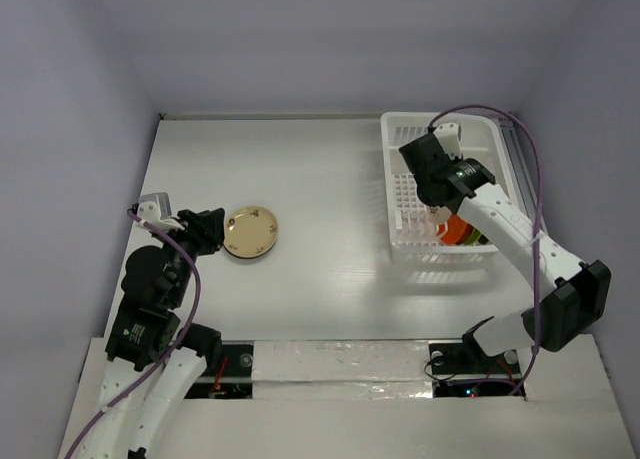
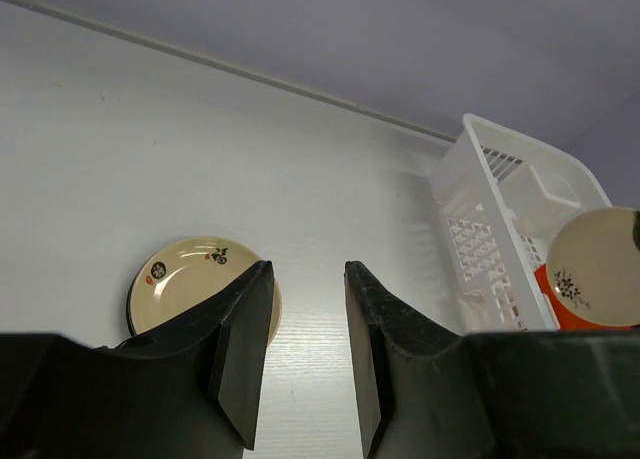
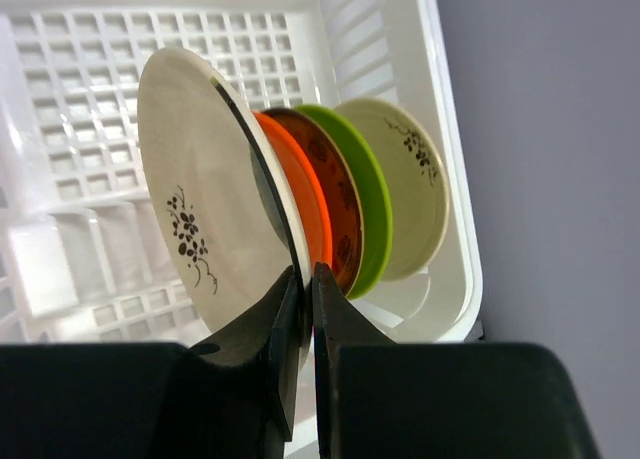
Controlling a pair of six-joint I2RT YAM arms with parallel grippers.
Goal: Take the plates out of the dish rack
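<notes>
1. Broadly, the white table (image 1: pixel 300 169) carries everything, and the dish rack (image 1: pixel 404 201) sits on its far right part.
2. Inside the rack, five plates stand on edge in a row: a cream floral plate (image 3: pixel 200 179), an orange plate (image 3: pixel 300 194), a dark red plate (image 3: pixel 335 199), a green plate (image 3: pixel 365 179) and a second cream plate (image 3: pixel 405 179).
3. A tan plate (image 1: pixel 251 233) lies flat on the table's left side, well apart from the rack.
4. The right gripper (image 3: pixel 304 274) reaches into the rack, its fingers pinching the cream floral plate's rim.
5. The left gripper (image 2: pixel 305 279) hovers just beside the tan plate, fingers spread, holding nothing.
</notes>
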